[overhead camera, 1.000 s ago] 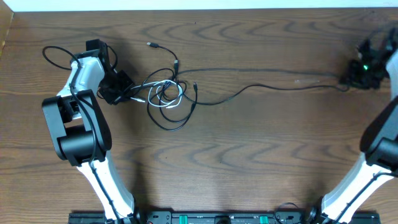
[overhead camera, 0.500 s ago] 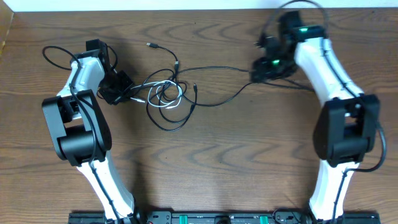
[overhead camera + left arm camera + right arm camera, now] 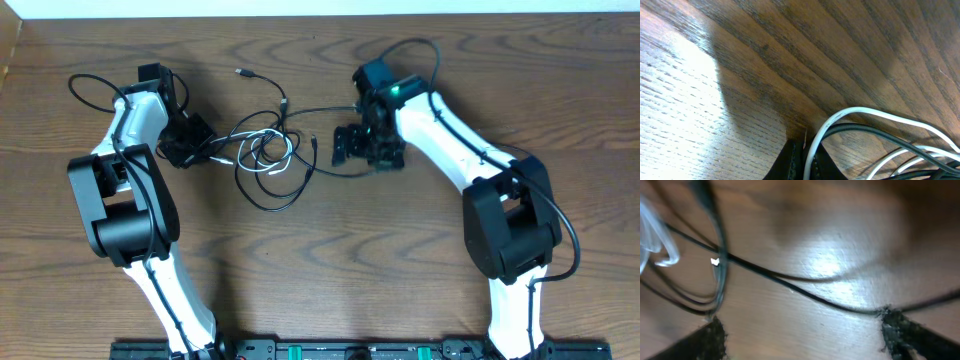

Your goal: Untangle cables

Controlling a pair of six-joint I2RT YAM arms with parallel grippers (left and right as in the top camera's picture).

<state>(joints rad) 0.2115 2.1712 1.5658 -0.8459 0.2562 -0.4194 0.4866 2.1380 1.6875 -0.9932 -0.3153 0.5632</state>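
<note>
Status: the cables (image 3: 265, 150) are lying knotted toward 11 o'clock on the counter (image 3: 400, 270), with the white cable (image 3: 875, 114) looping through black ones. At the knot's 9 o'clock, the left end effector (image 3: 190, 142) is pinching fully closed on white and black strands. At its 3 o'clock, the right end effector (image 3: 362, 150) is gaping wide, gripping nothing and straddling one black cable (image 3: 790, 287). Judgement: untangling is barely starting, and every loop is awaiting separation.
</note>
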